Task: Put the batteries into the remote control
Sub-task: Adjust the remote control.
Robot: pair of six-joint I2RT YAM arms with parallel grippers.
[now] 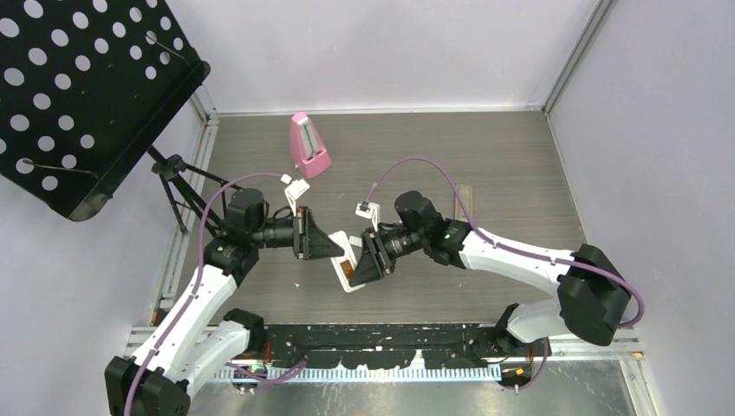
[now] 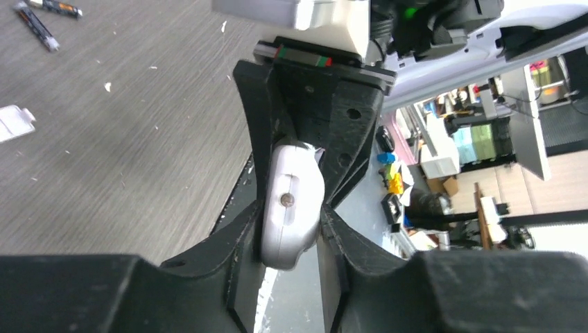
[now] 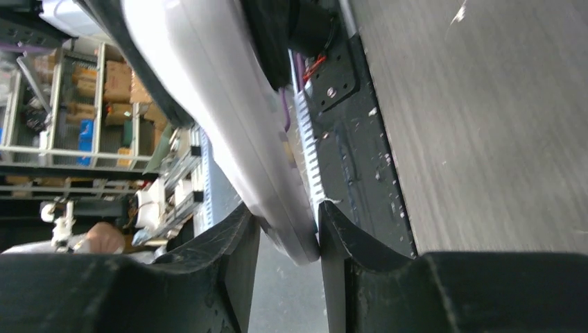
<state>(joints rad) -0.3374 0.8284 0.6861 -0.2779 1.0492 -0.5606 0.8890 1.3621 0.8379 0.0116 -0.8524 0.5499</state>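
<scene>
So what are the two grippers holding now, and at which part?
Both hold the remote: the left gripper clamps one end, the right gripper the opposite end.

Soft, even overhead light is falling on the grey wood-grain tabletop (image 1: 503,165), leaving only faint, diffuse shadows; the top view is rendering crisply, bowing slightly at its corners; in the left wrist view the room at 3 o'clock is blowing out white, while the black fingers (image 2: 215,260) of the left gripper (image 2: 291,225) at 6 o'clock are blurring; in the right wrist view the glossy white plastic remote control (image 3: 243,139) is glaring pale near 12 o'clock.
</scene>
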